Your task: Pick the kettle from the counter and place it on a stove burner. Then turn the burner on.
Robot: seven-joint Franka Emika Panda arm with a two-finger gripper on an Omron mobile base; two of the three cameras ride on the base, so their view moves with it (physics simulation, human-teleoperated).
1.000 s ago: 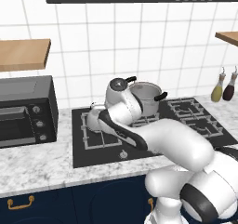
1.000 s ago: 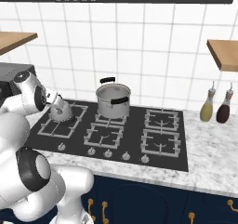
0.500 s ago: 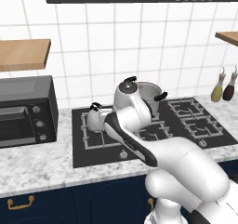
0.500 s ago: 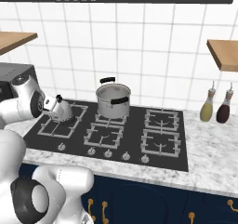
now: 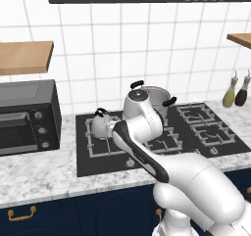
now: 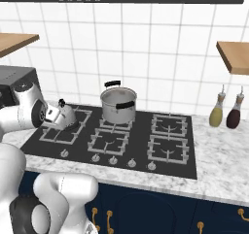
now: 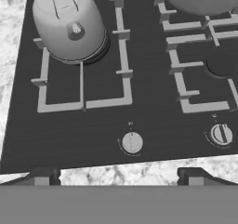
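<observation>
Kettle: freed from the jaws, which stood spread wide and empty, tips low at the near edge of the hob. Seated on the stove burner, the large left-hand grate, beside the steel pot. Knobs: one directly below that grate, a second off to its side, both untouched. Desk: speckled marble around the hob. Step in hand, by my judgement: placing done, igniting pending. Next move calls for closing on the knob below the kettle's grate and twisting it.
</observation>
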